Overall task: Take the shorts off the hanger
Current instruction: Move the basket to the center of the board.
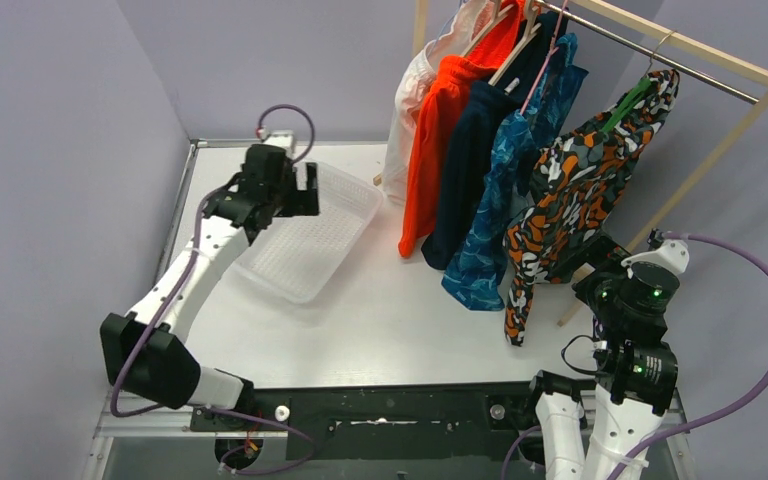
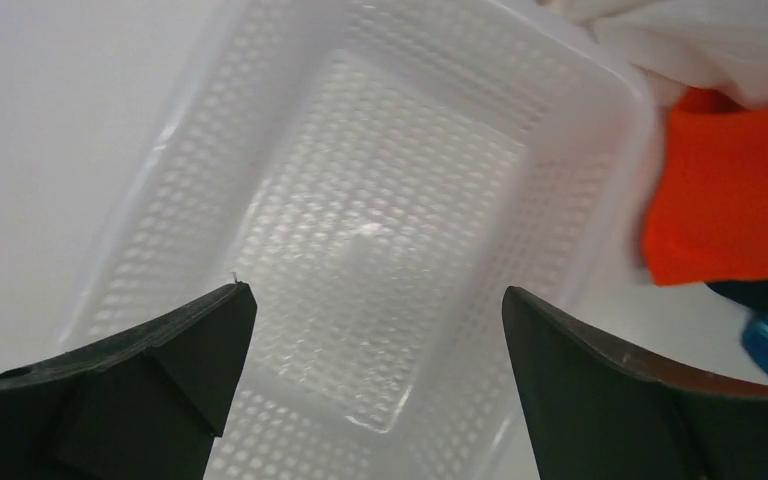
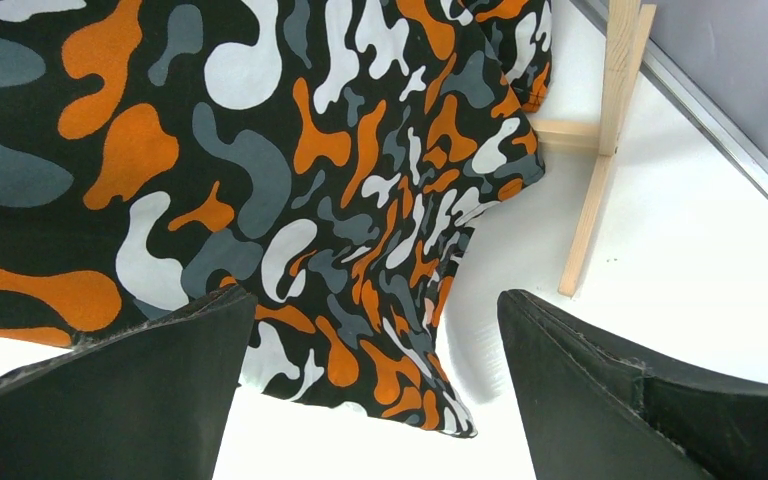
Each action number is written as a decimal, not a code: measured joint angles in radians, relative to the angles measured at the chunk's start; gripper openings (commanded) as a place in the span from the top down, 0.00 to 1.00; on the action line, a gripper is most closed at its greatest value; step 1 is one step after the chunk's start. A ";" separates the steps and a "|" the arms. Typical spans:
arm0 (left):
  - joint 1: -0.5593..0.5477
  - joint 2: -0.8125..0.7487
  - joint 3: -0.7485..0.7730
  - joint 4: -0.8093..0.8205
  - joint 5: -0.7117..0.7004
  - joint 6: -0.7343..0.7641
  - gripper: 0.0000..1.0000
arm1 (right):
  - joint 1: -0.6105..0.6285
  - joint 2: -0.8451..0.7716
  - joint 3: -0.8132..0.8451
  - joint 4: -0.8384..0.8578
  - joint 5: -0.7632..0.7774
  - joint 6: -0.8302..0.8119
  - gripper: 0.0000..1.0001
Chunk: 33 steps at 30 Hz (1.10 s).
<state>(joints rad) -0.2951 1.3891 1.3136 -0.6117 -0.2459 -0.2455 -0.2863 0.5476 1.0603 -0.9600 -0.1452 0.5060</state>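
Right pincer (image 3: 377, 300) — jaws spread to their widest, gripping nothing — faces the camouflage shorts (image 3: 260, 150), whose hem hangs just ahead of its fingertips, above the table (image 3: 720, 300) and beside the wooden rack (image 3: 622, 70). Farther left on the rack hang the teal shorts (image 1: 505, 190), navy shorts (image 1: 470, 160), orange shorts (image 1: 435, 130) and white shorts (image 1: 410, 100). Left pincer (image 2: 376, 292) — equally wide, empty — hovers over the white basket (image 2: 600, 200).

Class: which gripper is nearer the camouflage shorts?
Right. The right gripper sits open beside the lower edge of the camouflage shorts; the left gripper hovers over the white basket, well away.
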 measured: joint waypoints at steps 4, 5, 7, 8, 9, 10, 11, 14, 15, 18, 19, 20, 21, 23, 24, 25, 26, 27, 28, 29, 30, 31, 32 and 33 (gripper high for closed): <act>-0.134 0.130 0.037 0.064 0.119 -0.003 0.03 | 0.000 0.000 0.000 0.000 0.000 0.000 0.02; -0.173 0.193 0.061 0.068 0.125 -0.003 0.03 | 0.000 0.000 0.000 0.000 0.000 0.000 0.02; -0.223 0.306 0.110 0.061 0.123 -0.006 0.04 | 0.000 0.000 0.000 0.000 0.000 0.000 0.02; -0.245 0.366 0.137 0.055 0.119 -0.010 0.04 | 0.000 0.000 0.000 0.000 0.000 0.000 0.02; -0.260 0.422 0.159 0.045 0.111 -0.015 0.04 | 0.000 0.000 0.000 0.000 0.000 0.000 0.02; -0.269 0.471 0.174 0.034 0.100 -0.023 0.04 | 0.000 0.000 0.000 0.000 0.000 0.001 0.02; -0.272 0.502 0.176 0.026 0.090 -0.029 0.04 | 0.000 0.000 0.000 0.000 0.000 0.001 0.02; -0.259 0.551 0.138 0.001 0.055 -0.063 0.08 | 0.000 0.000 0.000 0.000 0.000 0.000 0.02; -0.245 0.546 0.115 0.000 0.063 -0.085 0.08 | 0.001 0.000 0.000 0.000 0.000 0.000 0.02; -0.179 0.476 0.018 0.039 0.087 -0.135 0.10 | 0.005 0.000 -0.001 0.001 0.000 0.000 0.02; -0.152 0.446 -0.021 0.051 0.095 -0.144 0.10 | 0.006 0.000 -0.002 0.001 0.000 -0.001 0.02; -0.114 0.409 -0.072 0.065 0.103 -0.158 0.10 | 0.006 0.000 -0.002 0.001 0.000 -0.002 0.02; -0.078 0.373 -0.120 0.071 0.109 -0.169 0.10 | 0.007 0.000 -0.002 0.001 0.001 -0.005 0.02; -0.010 0.310 -0.198 0.070 0.111 -0.188 0.10 | 0.011 0.000 -0.002 0.001 0.006 -0.013 0.02; 0.017 0.285 -0.230 0.069 0.113 -0.194 0.10 | 0.014 0.000 -0.002 0.001 0.012 -0.018 0.02; 0.036 0.266 -0.257 0.068 0.115 -0.196 0.10 | 0.015 0.001 -0.002 0.001 0.017 -0.021 0.02; 0.048 0.249 -0.278 0.068 0.119 -0.196 0.10 | 0.017 0.002 -0.002 0.001 0.020 -0.024 0.02; 0.052 0.239 -0.292 0.068 0.119 -0.192 0.09 | 0.019 0.003 -0.002 0.001 0.025 -0.026 0.02; 0.055 0.227 -0.302 0.064 0.126 -0.189 0.09 | 0.020 0.005 -0.002 0.002 0.027 -0.027 0.02; 0.054 0.216 -0.306 0.058 0.134 -0.187 0.09 | 0.020 0.007 -0.002 0.002 0.029 -0.029 0.02; 0.048 0.203 -0.306 0.055 0.143 -0.183 0.08 | 0.020 0.008 -0.002 0.002 0.031 -0.031 0.02; 0.041 0.189 -0.304 0.055 0.150 -0.179 0.08 | 0.020 0.010 -0.002 0.002 0.034 -0.032 0.02; 0.030 0.171 -0.301 0.054 0.150 -0.175 0.08 | 0.020 0.010 -0.001 0.003 0.037 -0.035 0.02; 0.017 0.151 -0.294 0.050 0.150 -0.171 0.07 | 0.020 0.012 0.002 0.003 0.038 -0.037 0.02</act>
<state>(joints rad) -0.2783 1.5398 1.0199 -0.5621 -0.0959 -0.4164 -0.2665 0.5598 1.0622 -0.9565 -0.1070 0.4686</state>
